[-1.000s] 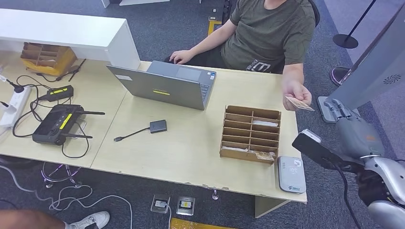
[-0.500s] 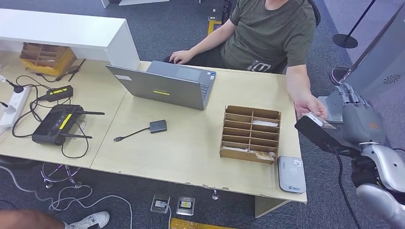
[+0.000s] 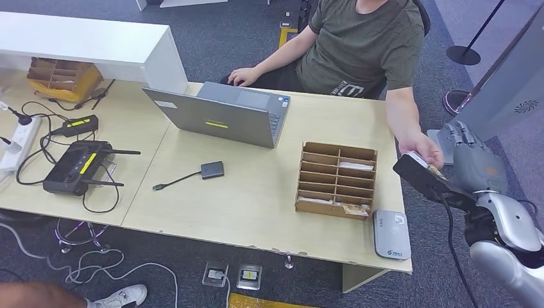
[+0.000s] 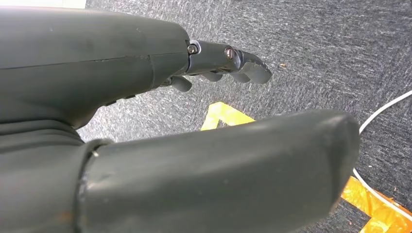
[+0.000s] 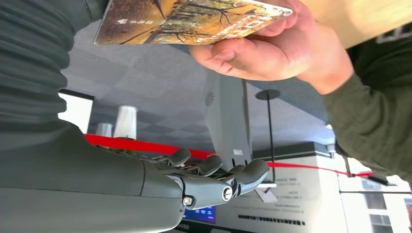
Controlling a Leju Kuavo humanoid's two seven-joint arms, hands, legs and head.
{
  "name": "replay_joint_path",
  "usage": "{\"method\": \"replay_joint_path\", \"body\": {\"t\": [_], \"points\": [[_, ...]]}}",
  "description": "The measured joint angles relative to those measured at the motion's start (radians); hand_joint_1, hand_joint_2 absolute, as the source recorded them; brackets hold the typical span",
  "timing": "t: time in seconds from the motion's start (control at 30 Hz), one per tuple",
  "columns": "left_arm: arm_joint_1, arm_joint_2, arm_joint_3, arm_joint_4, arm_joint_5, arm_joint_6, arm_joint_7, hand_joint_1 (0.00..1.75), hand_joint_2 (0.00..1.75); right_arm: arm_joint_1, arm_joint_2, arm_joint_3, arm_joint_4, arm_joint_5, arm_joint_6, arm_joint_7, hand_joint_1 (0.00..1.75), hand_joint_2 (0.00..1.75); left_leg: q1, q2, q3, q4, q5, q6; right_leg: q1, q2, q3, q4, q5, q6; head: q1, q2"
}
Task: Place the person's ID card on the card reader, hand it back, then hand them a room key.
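Note:
The person's hand (image 3: 423, 149) holds out the ID card (image 3: 435, 171), a card with an autumn tree picture (image 5: 194, 19), at the desk's right edge. My right hand (image 3: 471, 160) is raised just right of it, fingers (image 5: 214, 174) stretched out and apart; the card lies across the palm side, still pinched by the person's hand (image 5: 272, 48). The grey card reader (image 3: 391, 233) lies at the desk's near right corner. The wooden slotted rack (image 3: 337, 179) beside it holds a few cards (image 3: 355, 208). My left hand (image 4: 145, 121) hangs over the carpet, holding nothing.
A grey laptop (image 3: 224, 115) stands mid-desk before the seated person (image 3: 365, 45). A small black adapter (image 3: 212, 169) lies near it. A remote controller (image 3: 77, 165), cables and a power strip (image 3: 19, 138) crowd the left desk. A grey kiosk (image 3: 507, 83) stands at the right.
My right hand closed in on the person's hand. The person lowered the card from above the desk edge down onto my palm side.

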Motion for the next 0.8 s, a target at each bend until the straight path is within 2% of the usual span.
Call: {"method": "replay_joint_path", "body": {"t": [0.2,0.23,0.33,0.37,0.8], "points": [[0.001,-0.002,-0.003,0.000,-0.004,0.000,0.000,0.00,0.00,0.028,-0.036,-0.028,0.002,-0.015,0.024,0.028,0.00,1.75,0.000,0.000,0.000,0.000,0.000,0.000,0.000,0.001,0.000,0.000,0.000,0.000,0.000,0.000],[0.001,-0.002,-0.003,0.000,-0.004,0.000,0.000,0.00,0.00,0.033,-0.042,-0.033,0.002,-0.017,0.026,0.030,0.23,1.75,0.000,0.000,0.000,0.000,0.000,0.000,0.000,0.001,0.000,0.000,0.000,0.000,0.000,0.000],[0.000,-0.003,-0.003,0.000,-0.004,0.000,0.000,0.00,0.00,0.046,-0.057,-0.047,0.001,-0.020,0.037,0.036,1.54,1.75,0.000,0.000,0.000,0.000,0.000,0.000,0.000,0.001,0.000,0.000,0.000,0.000,0.000,0.000],[0.001,-0.004,-0.003,0.000,-0.004,0.000,0.000,0.00,0.00,0.049,-0.062,-0.051,-0.001,-0.021,0.042,0.037,1.75,1.75,0.000,0.000,0.000,0.000,0.000,0.000,0.000,0.001,0.000,0.000,0.000,0.000,0.000,0.000],[0.000,-0.004,-0.004,0.000,-0.003,0.001,0.000,0.00,0.00,0.099,-0.088,-0.081,-0.045,-0.052,0.047,0.018,1.75,1.75,0.000,0.000,0.000,0.000,0.000,0.000,0.000,0.001,0.000,0.000,0.000,0.000,0.000,0.000]]}}
